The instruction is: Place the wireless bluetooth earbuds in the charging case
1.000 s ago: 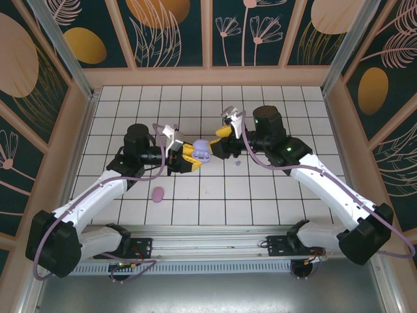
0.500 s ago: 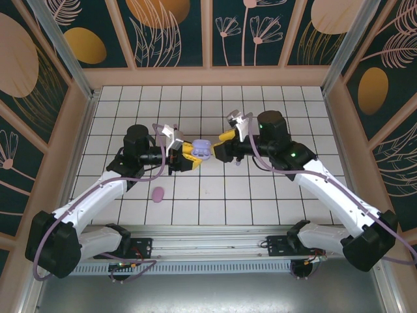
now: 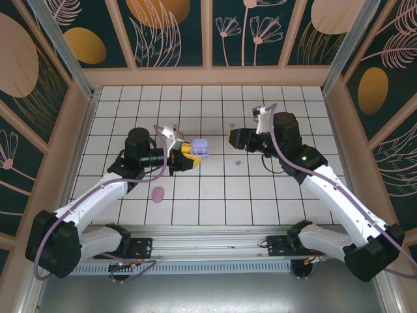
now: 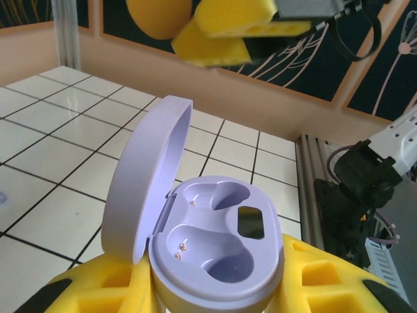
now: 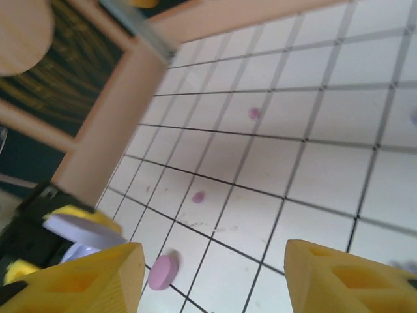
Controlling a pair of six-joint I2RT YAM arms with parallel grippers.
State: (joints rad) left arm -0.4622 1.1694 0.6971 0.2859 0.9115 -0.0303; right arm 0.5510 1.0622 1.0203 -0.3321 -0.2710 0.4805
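Note:
My left gripper (image 3: 189, 155) is shut on the lavender charging case (image 3: 199, 148) and holds it above the tiles. In the left wrist view the charging case (image 4: 218, 251) stands open between the yellow fingers (image 4: 329, 277), lid up on the left, both wells empty. My right gripper (image 3: 232, 138) hangs to the right of the case, apart from it. It is open, with nothing between its fingertips (image 5: 98, 277). A lavender earbud (image 3: 238, 163) lies on the tiles below it, and a second small one (image 3: 232, 124) lies above it. Two pinkish earbuds (image 5: 198, 196) (image 5: 253, 113) rest on the tiles.
A closed pink oval case (image 3: 158, 193) lies on the tiles in front of the left arm, and the same case (image 5: 161, 272) shows close to my right gripper's left finger. Wooden walls (image 3: 208, 77) ring the tiled floor.
The right gripper has drawn back to the right, away from the case, and its jaws have narrowed a little. The left gripper still holds the open case in the same place.

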